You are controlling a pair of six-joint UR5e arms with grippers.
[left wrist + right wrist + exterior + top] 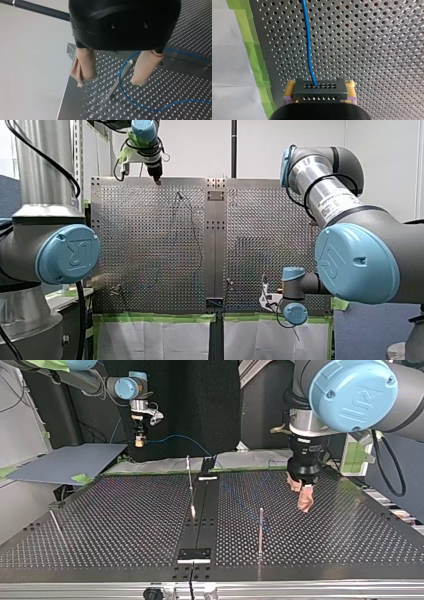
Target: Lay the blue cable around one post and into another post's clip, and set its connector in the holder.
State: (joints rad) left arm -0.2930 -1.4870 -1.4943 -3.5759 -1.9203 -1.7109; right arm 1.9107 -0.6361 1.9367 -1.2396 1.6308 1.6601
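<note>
The blue cable (140,106) loops round the foot of a slanting metal post (122,75) by the plate's near edge. My left gripper (108,82) hangs open over that post, one beige pad on each side, touching neither post nor cable. In the top view my left gripper (304,500) hovers above the plate. My right gripper (320,86) is shut on the dark perforated connector (320,91), with yellow pads at both ends. The cable (308,45) runs straight ahead from the connector over the plate. In the top view my right gripper (140,440) is high at the far left.
One more thin post stands near the plate's middle strip, and another post (55,521) at the top view's left. A black holder block (195,554) sits on the strip by the near edge. Green tape (253,42) lines the plate's edge.
</note>
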